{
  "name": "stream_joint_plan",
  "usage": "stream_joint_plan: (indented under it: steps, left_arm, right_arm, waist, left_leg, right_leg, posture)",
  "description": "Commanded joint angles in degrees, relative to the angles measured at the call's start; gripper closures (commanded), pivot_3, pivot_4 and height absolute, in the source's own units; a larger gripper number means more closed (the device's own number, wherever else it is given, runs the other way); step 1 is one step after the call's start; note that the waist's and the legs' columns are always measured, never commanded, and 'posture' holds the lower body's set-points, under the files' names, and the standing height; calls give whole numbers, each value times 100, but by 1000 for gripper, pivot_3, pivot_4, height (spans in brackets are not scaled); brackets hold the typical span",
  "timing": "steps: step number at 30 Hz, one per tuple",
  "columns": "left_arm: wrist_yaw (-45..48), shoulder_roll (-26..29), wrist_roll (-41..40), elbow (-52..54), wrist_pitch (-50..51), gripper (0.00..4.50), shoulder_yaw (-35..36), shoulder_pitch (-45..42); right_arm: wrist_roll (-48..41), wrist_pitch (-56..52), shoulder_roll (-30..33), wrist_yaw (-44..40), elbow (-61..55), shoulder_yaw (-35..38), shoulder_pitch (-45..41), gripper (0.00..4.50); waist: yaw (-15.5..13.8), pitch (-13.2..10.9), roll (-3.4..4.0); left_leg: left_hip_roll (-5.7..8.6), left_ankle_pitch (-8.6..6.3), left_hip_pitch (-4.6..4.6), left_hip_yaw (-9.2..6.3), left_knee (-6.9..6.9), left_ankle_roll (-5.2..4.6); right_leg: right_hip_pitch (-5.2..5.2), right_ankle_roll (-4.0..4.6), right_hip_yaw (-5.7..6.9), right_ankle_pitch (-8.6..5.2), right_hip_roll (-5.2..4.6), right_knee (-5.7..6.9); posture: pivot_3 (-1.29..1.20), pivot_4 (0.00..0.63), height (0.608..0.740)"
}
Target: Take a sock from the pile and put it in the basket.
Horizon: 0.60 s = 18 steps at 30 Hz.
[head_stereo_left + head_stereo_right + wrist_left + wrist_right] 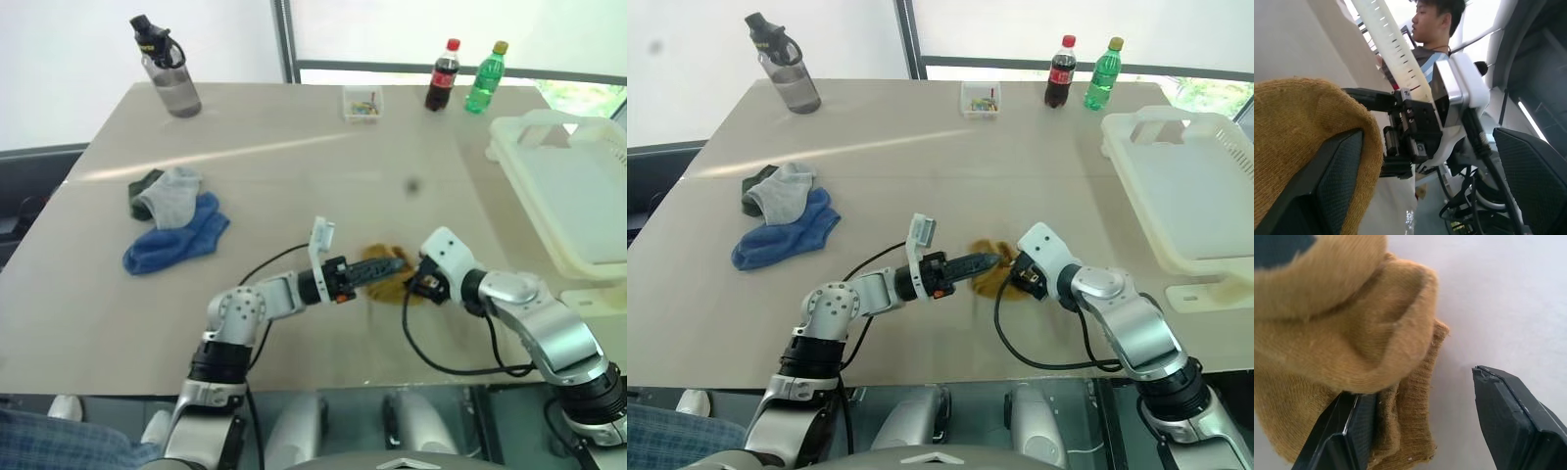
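The right gripper point(1425, 421) stood with jaws parted, one finger under a fold of the sock point(1337, 333), the other on bare table point(294, 147). The left gripper point(384, 269), jaws wide, lay on the sock too. Closing might catch only the fold, which could slip before the basket point(588, 196), well apart.

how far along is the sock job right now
Done: the mustard sock lies apart from the pile. In hand: the left gripper and right gripper, both open, flank it without gripping. Left: grasp it and carry it to the basket.
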State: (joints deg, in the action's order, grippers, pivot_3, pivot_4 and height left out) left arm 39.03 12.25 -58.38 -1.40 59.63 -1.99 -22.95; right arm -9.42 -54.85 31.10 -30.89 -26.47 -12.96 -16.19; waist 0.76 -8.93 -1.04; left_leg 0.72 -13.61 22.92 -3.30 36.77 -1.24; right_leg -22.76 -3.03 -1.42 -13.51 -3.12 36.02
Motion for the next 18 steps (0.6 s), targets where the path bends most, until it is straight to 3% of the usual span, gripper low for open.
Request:
stream_joint_plan:
  steps: [1, 8, 18]
  left_arm:
    - [144, -48, 146, -26, 18, 15, -85, 23]
    - [247, -184, 548, -371, -69, 15, -169, -80]
    - [354, -335, 736, -515, -69, 15, -50, -169]
  right_arm:
    - [-352, -285, -159, -52, -256, 257, 18, 1383]
    - [-1014, -829, -514, 14, -403, 986, -56, 1383]
    - [-1706, -1141, -291, -94, -449, 1741, -109, 1383]
  waist:
    - [1, -4, 1]
    - [-15, -41, 23]
    - [-25, -48, 29]
  left_leg:
    - [0, 0, 0, 0, 0, 0]
    - [2, 0, 8, -6, -2, 0]
    - [4, 0, 11, -8, -1, -1]
  right_leg:
    - [0, -1, 0, 1, 0, 0]
    - [-3, -19, 3, 12, -2, -3]
    - [-2, -20, 6, 12, -4, -5]
  posture:
    - [0, 150, 740]
    - [0, 150, 740]
    - [0, 150, 740]
